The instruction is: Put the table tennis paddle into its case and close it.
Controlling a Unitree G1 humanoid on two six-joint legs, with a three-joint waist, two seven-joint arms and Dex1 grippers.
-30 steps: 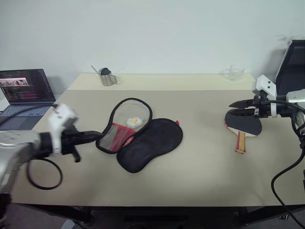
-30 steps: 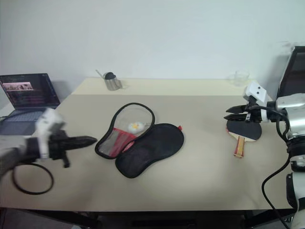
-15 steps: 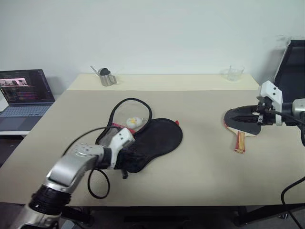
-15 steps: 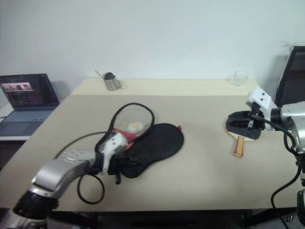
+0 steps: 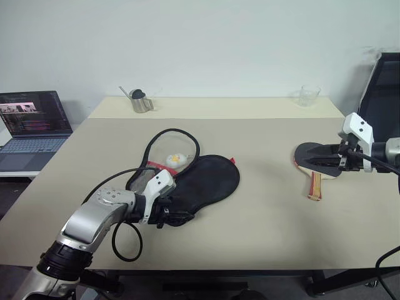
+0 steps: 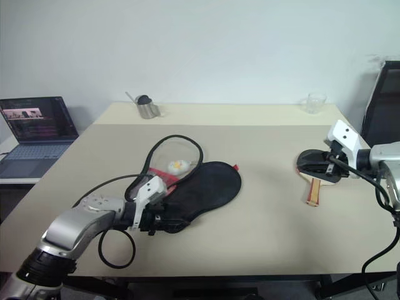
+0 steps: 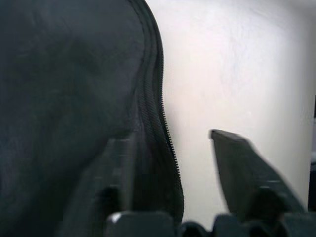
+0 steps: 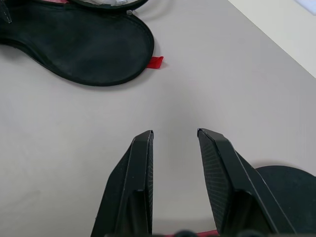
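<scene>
Left end effector (image 5: 178,215): down at the near tip of the case (image 5: 206,184), jaws spread, 1 finger on the black fabric and the other over bare surface (image 5: 262,219), the zip edge running between them. Nothing is clamped.
Right end effector (image 6: 312,167): hovering over the table tennis paddle (image 5: 317,164), fingers parted with a gap between the pads, grasping nothing.
Table tennis paddle: flat on the surface at the robot's right, black face up, striped handle pointing toward the near edge, well apart from the case.
Case: lying unzipped mid-surface, black half spread toward the right, the other half folded out beside it with red lining and mesh showing.
Ball (image 5: 174,159): a small white-yellow one, sitting on the folded-out half.
Far edge: a metal cup (image 5: 141,102) at the left, a clear glass (image 5: 307,95) at the right.
Off the surface: an open laptop (image 5: 34,122) to the left.
</scene>
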